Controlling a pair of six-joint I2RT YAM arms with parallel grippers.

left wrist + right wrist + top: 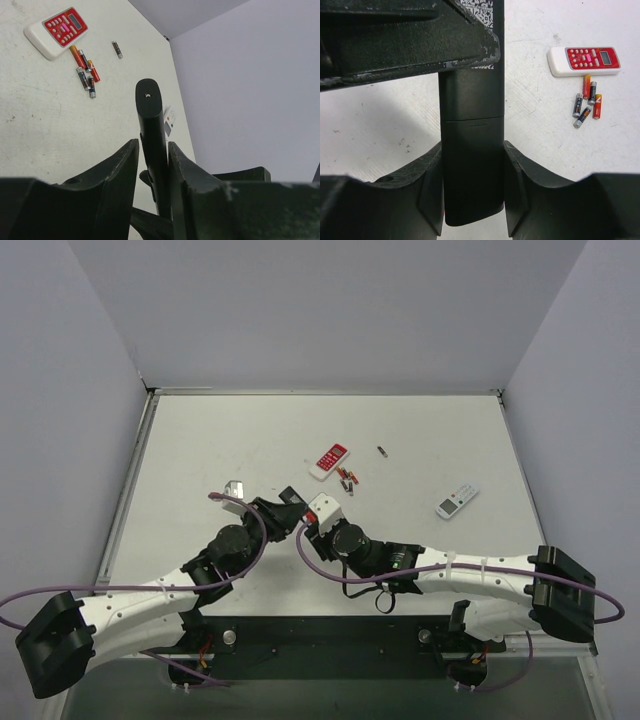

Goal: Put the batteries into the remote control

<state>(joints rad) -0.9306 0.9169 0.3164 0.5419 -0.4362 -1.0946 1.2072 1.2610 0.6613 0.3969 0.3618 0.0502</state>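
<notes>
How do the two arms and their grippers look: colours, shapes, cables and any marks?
Both the left arm and the right arm have white links, black joints and blocky black bases. A purple cable loops along each. White ties ring the right arm. The left gripper and right gripper have thick black fingers with scuffed, whitish edges.
</notes>
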